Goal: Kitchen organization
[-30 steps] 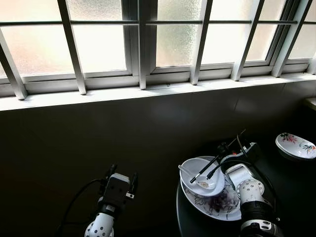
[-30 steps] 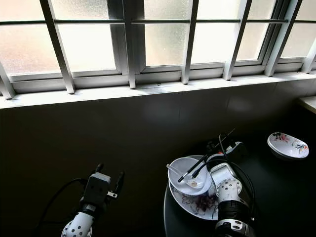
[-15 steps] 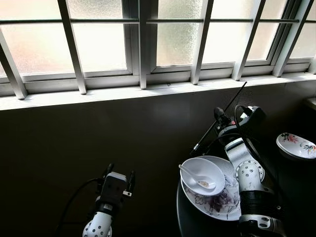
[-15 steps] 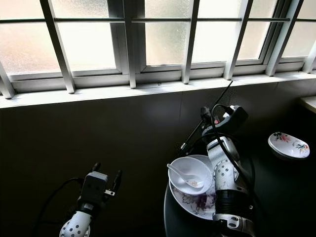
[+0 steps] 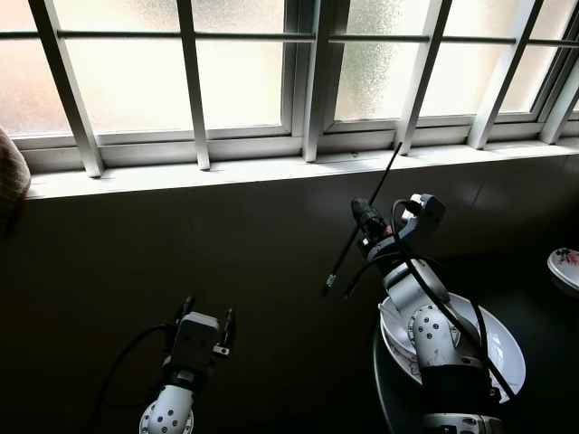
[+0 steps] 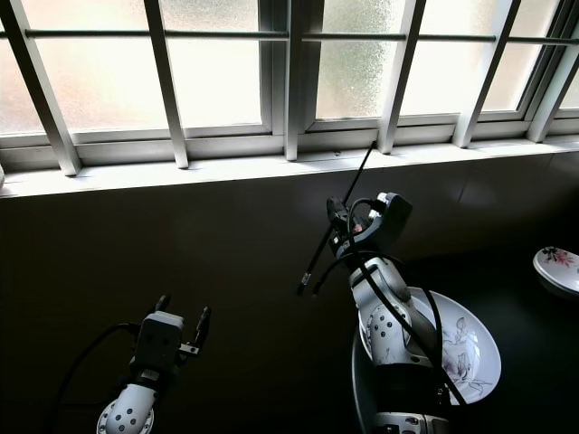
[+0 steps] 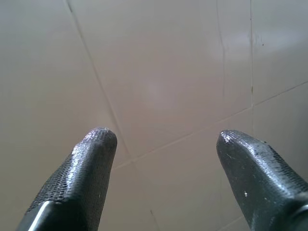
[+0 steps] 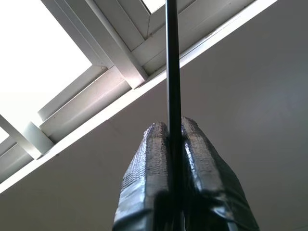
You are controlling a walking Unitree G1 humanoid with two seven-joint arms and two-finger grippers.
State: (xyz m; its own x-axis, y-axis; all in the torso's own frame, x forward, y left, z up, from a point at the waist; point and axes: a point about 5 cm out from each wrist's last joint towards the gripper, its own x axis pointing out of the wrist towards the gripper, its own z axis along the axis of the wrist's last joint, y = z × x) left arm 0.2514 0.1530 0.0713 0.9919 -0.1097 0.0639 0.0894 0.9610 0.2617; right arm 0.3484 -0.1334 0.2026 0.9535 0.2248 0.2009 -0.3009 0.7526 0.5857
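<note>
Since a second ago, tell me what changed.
The right gripper lifted the chopsticks off the white bowl and holds them raised toward the window. The camera turned, so the view shifted. The left gripper stays open and low; the flowered plate stayed on the table.

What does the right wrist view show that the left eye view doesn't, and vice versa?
Right wrist view alone: close up, the two fingertips pressed shut on the chopsticks, which run up between them across the window frame.

Left eye view alone: the right gripper raised above the flowered plate on the dark table, the left gripper low and open, a second dish at the far right edge.

Both: the chopsticks, the white window sill, the dark wall under it.
</note>
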